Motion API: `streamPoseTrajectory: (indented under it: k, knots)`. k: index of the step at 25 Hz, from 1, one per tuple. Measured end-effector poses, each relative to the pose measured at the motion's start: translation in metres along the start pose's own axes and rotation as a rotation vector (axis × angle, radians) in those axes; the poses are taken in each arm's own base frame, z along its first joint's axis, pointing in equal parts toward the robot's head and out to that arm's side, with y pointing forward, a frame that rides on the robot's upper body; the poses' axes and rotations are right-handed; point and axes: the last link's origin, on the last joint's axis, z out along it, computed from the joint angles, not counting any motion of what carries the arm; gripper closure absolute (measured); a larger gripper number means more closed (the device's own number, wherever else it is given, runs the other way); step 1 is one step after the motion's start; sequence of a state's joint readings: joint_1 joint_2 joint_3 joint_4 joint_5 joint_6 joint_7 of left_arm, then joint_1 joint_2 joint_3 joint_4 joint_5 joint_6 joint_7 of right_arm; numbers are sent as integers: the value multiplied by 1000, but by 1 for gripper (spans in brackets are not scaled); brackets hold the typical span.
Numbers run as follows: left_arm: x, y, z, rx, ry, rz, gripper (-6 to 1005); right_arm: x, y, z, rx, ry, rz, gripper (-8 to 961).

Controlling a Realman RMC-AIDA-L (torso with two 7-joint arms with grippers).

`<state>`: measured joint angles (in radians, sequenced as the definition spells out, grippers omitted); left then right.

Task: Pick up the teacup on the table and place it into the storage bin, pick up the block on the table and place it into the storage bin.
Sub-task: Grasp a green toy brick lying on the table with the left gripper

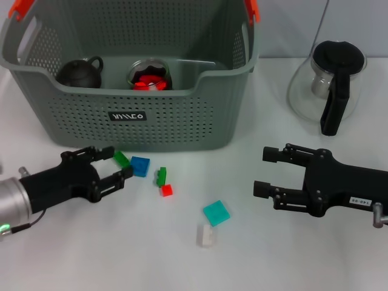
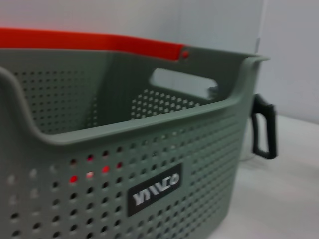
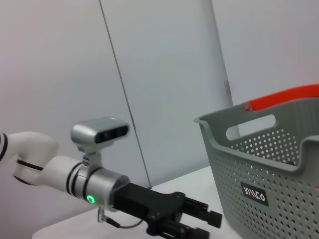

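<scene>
The grey perforated storage bin (image 1: pixel 182 115) stands at the back of the table, also seen in the left wrist view (image 2: pixel 199 149) and the right wrist view (image 3: pixel 279 169). A black round teacup (image 1: pixel 80 73) with a loop handle rests inside it at the left. Several small blocks lie in front of the bin: green (image 1: pixel 121 159), blue (image 1: pixel 140 165), a second green (image 1: pixel 161 176), red (image 1: pixel 166 190), teal (image 1: pixel 216 213) and white (image 1: pixel 206 235). My left gripper (image 1: pixel 118 162) is open low over the table, its fingertips either side of the first green block. My right gripper (image 1: pixel 260 171) hangs open, right of the blocks.
A glass jar with red contents (image 1: pixel 150 76) sits in the bin beside the teacup. A glass kettle with a black lid and handle (image 1: pixel 330 85) stands right of the bin, and its handle (image 2: pixel 264 132) shows past the bin's corner. Orange handle clips (image 1: pixel 251 9) top the bin.
</scene>
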<state>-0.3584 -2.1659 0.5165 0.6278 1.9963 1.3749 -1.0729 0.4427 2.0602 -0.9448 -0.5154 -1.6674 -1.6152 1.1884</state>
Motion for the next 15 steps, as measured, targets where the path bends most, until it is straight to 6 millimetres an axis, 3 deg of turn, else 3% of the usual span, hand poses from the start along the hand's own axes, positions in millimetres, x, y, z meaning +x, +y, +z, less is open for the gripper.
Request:
streamPoseTrajectory:
  k: [15]
  knots:
    - [-7, -17, 26, 95, -139, 52, 388, 2, 1, -1, 3, 0, 5, 133]
